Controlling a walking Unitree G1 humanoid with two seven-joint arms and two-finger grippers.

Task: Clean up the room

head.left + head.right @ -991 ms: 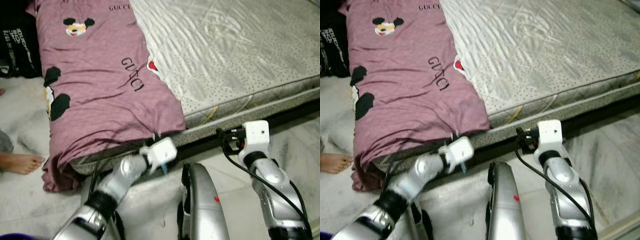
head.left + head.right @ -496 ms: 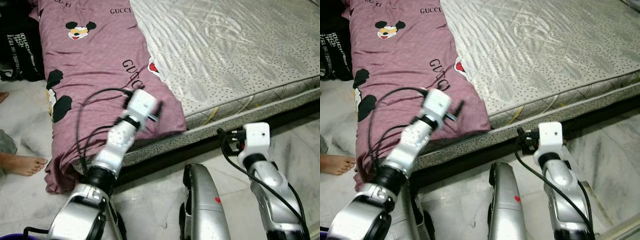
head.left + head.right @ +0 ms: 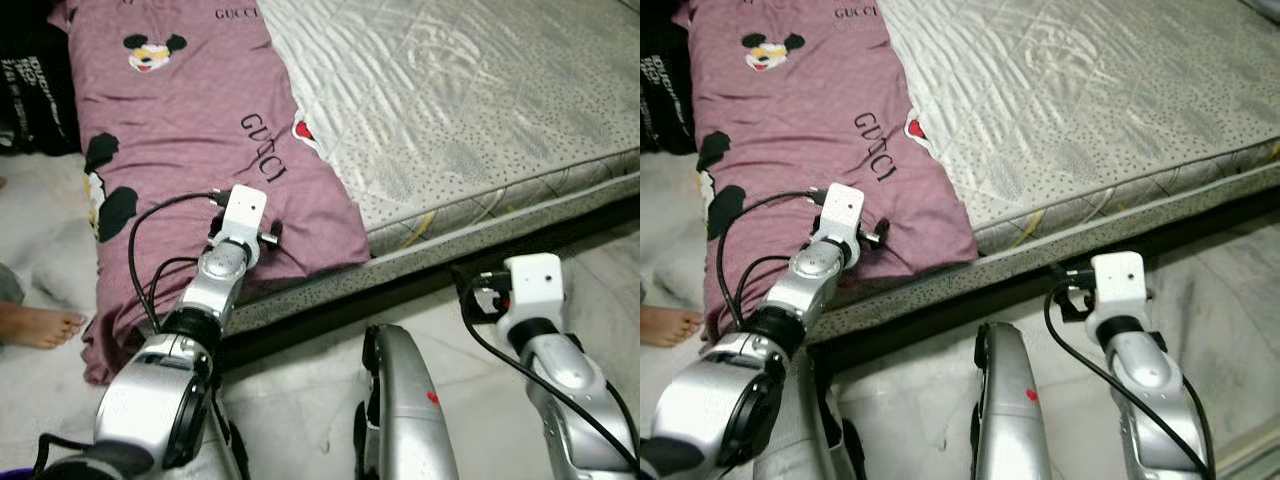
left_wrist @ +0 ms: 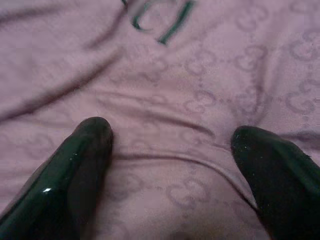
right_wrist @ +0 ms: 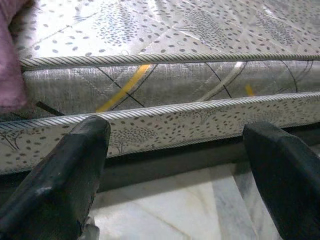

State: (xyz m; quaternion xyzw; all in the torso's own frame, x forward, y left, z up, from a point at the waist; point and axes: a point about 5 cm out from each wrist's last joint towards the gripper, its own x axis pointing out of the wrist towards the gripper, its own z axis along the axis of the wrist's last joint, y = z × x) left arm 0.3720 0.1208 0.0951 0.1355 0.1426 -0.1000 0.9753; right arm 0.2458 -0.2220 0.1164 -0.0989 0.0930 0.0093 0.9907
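Note:
A mauve bed sheet printed with cartoon mice and black lettering covers the left part of a grey quilted mattress and hangs over its near edge to the floor. My left gripper is open, both fingers pressed down into the sheet's wrinkled fabric near its lower right corner; its white wrist sits just above. My right gripper is open and holds nothing; it hovers low over the floor and faces the mattress side. Its wrist is to the right.
A person's bare foot rests on the pale marble floor at the left. A black bag sits beside the bed's left side. A dark gap runs under the mattress edge.
My left arm rose from below the mattress edge, swung over the sheet, and has now come down onto the fabric. The right arm drifted slightly right and lower.

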